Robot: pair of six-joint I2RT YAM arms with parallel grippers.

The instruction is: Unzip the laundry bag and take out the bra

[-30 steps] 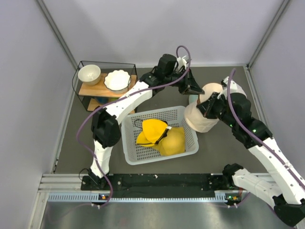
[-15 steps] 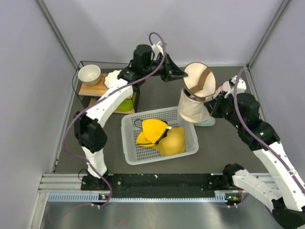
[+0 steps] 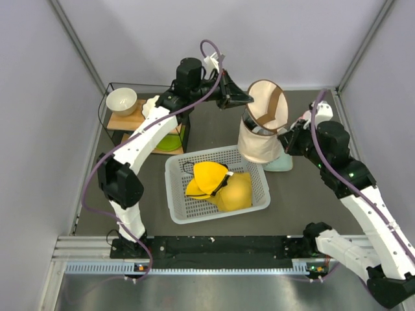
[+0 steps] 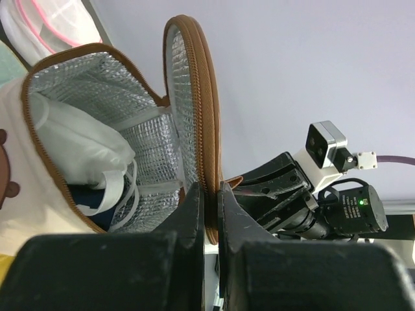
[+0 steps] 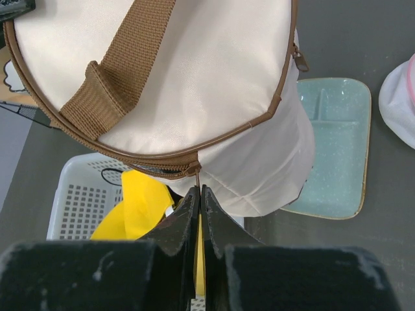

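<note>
Much of the white bra (image 4: 83, 193) exposed inside the laundry bag (image 4: 78, 84).

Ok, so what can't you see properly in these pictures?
- The bra: left wrist view, the white cups and straps show; the bag's rim covers part of it.
- Inside of the laundry bag: top view, its raised lid blocks it.
- The teal tray: right wrist view, the bag overlaps its left edge.

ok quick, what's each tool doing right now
left tool: closed, pinching the brown rim of the laundry bag lid
right tool: closed, apparently on the zip pull
</note>
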